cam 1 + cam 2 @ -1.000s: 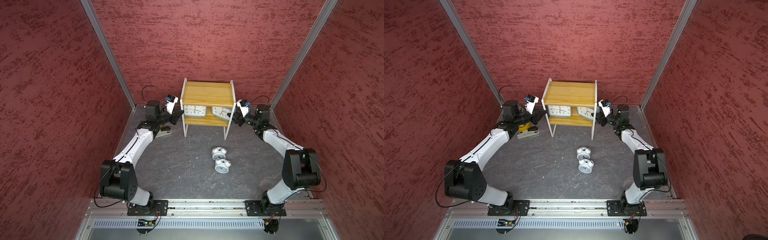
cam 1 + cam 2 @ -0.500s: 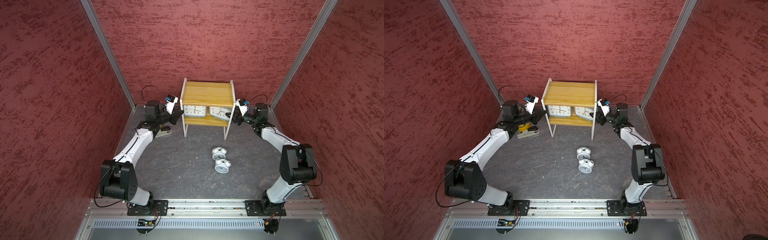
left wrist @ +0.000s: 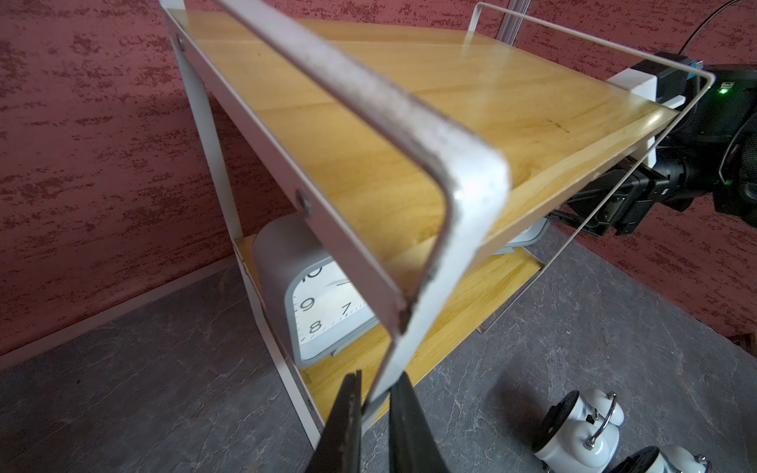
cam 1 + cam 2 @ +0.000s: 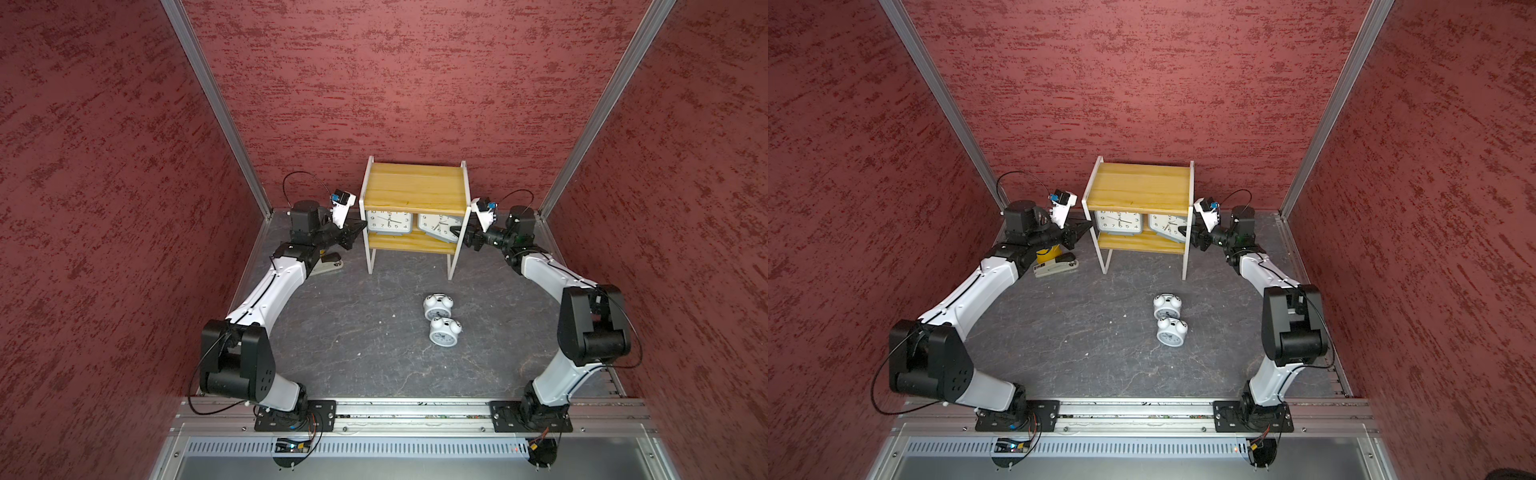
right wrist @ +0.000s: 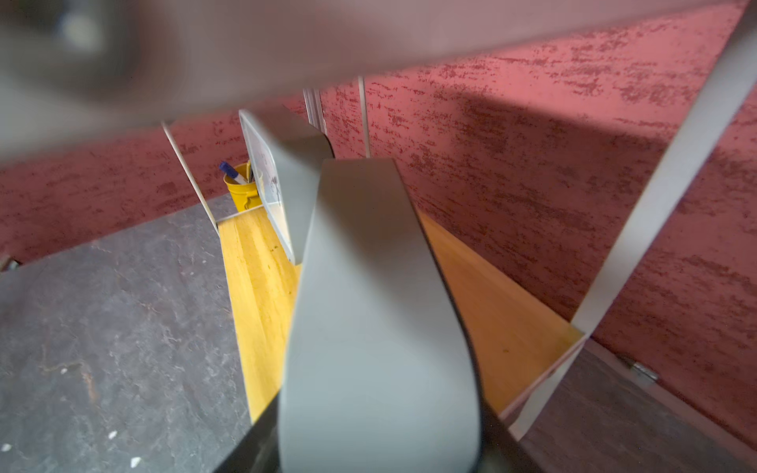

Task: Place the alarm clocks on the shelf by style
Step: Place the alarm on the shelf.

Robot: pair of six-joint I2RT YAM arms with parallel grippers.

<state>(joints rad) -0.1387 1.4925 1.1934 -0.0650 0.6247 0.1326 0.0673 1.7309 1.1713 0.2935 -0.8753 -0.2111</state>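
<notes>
Back wall: the shelf (image 4: 415,187) is standing square, its top board bare. Both grey clocks are sitting on the lower board. The left grey clock (image 4: 389,220) is upright, while the right grey clock (image 4: 440,226) is leaning out of line with its neighbour.

The left gripper (image 3: 377,393) is pinching the frame bar at the shelf's left end, jaws clenched on it (steadying the rack, by my reading). The right gripper (image 4: 456,232) is reaching in through the shelf's right end, fingers straddling the right grey clock's casing. I cannot tell whether those jaws are biting or slack.

The clock is lying inward of the jaws along the board's long axis, so any withdrawal is probably running straight out to the right, clear of the frame.

The rear twin-bell clock (image 4: 437,306) and front twin-bell clock (image 4: 444,331) are standing close together on the tabletop (image 4: 353,332), faces to the front. They are in front of the shelf, right of centre and nearer the right arm, which looks the likelier one to fetch them.
</notes>
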